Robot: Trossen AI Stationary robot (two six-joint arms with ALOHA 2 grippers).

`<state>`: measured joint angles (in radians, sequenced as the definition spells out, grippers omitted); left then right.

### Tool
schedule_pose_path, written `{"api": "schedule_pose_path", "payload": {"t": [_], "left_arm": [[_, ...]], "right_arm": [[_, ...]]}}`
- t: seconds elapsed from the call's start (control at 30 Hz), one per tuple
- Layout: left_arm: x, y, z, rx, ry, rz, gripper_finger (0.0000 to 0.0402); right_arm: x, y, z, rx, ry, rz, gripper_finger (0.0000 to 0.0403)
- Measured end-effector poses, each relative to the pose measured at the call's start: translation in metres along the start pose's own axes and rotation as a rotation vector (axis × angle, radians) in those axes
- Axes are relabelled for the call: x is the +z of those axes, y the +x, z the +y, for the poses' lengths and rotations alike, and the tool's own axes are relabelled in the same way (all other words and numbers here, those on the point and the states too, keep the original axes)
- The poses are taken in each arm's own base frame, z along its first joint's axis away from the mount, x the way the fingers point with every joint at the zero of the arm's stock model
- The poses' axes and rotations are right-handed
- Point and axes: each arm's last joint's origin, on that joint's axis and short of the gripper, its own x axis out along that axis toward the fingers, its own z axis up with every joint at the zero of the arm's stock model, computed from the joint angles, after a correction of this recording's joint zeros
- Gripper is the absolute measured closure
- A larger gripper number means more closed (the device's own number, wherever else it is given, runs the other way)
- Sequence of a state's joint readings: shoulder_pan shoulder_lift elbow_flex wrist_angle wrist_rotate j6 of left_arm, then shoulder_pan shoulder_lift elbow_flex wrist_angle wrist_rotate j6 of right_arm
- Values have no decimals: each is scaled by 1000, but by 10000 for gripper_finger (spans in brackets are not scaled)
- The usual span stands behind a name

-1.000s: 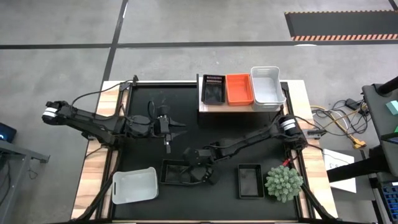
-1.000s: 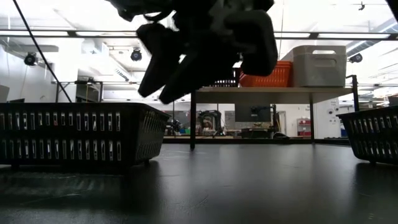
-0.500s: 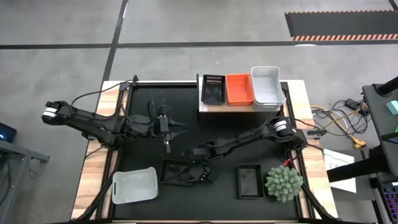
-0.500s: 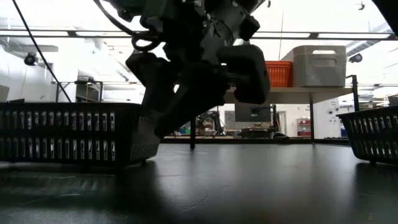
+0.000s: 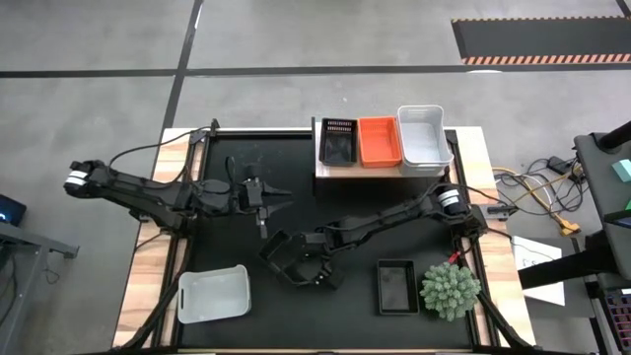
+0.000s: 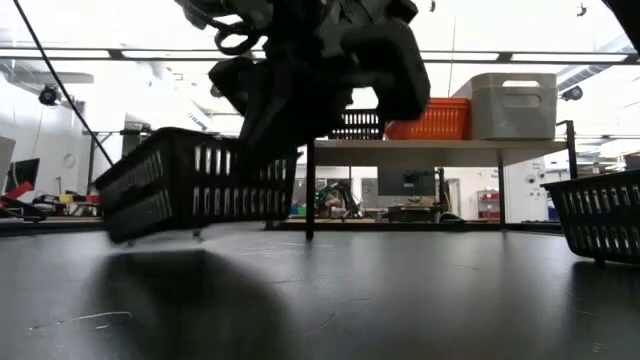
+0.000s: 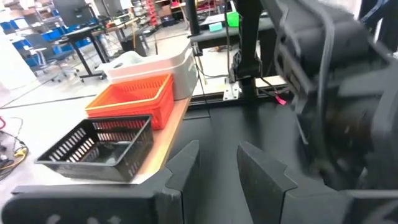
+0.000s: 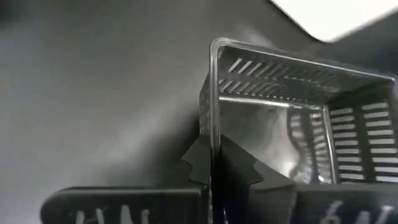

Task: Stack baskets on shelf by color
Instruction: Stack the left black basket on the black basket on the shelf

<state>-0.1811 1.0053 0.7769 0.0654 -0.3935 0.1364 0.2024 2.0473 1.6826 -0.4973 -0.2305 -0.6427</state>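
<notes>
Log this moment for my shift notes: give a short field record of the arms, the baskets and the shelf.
right gripper: jaws shut on the rim of a black basket, tilted and lifted off the mat
left gripper: waits over the mat, holding nothing
shelf: carries a black, an orange and a white basket side by side
on mat: second black basket, white basket, green plant

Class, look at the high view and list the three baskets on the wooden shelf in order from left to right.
black basket → orange basket → white basket, side by side on the shelf.
</notes>
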Motion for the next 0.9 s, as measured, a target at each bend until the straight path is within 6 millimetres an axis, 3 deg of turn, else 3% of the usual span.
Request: {"api": "schedule_pose_path", "payload": {"t": [0.4,0.73,0.9], "left_arm": [[-19,-30,11,61,-42,-35,311],[-35,-54,19,68,-66,-83,311],[-34,-58,20,70,-76,-102,311]], "right_arm": [[32,-72,-8,-68,289,247,394],[67,-137,-24,-361,424,203,394],[80,-169,-33,-622,502,159,394]]}}
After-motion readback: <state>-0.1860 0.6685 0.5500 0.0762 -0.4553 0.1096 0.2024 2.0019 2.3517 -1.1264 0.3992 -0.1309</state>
